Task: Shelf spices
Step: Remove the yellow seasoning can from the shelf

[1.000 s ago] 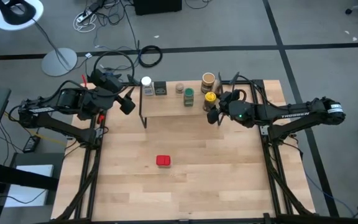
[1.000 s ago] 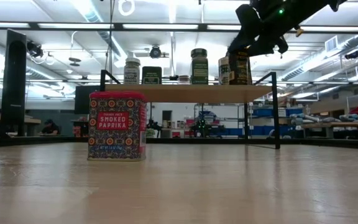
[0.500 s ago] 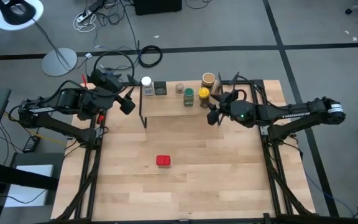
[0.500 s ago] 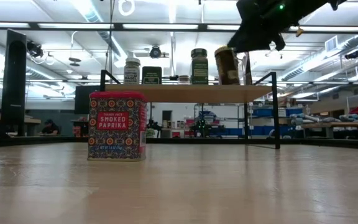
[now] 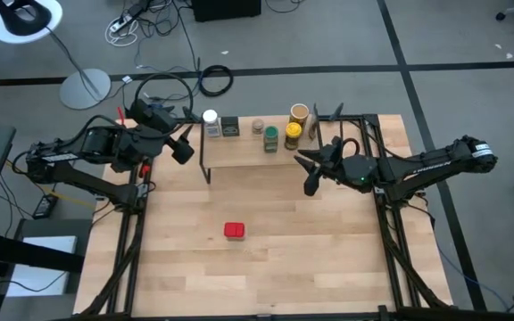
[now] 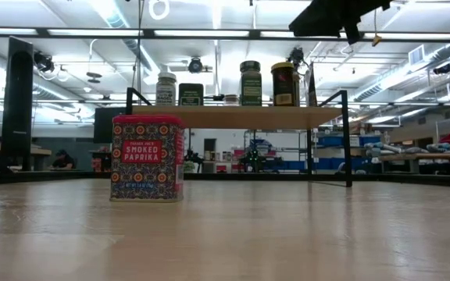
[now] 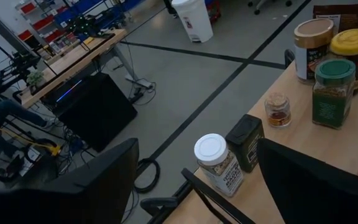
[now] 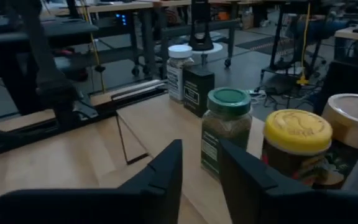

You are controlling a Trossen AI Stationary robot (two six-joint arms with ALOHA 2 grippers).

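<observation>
Now upright on light wooden shelf [image 5: 248, 152]: yellow-lidded jar [image 5: 293, 134], beside green-lidded jar [image 5: 271, 136]. Just off shelf's right end: right gripper [image 5: 309, 174], fingers narrowly parted, empty. Mid-table: red paprika tin [image 5: 234, 231]. Far left: left gripper [image 5: 186, 143], wide open, empty.

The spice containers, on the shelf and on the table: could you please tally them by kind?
Lidded jars: 4 (white-lidded jar, tan-capped jar, green jar, yellow-lidded jar)
Tins: 2 (dark tin, red tin)
Brown canister: 1
Brown pouch: 1
Total: 8
</observation>
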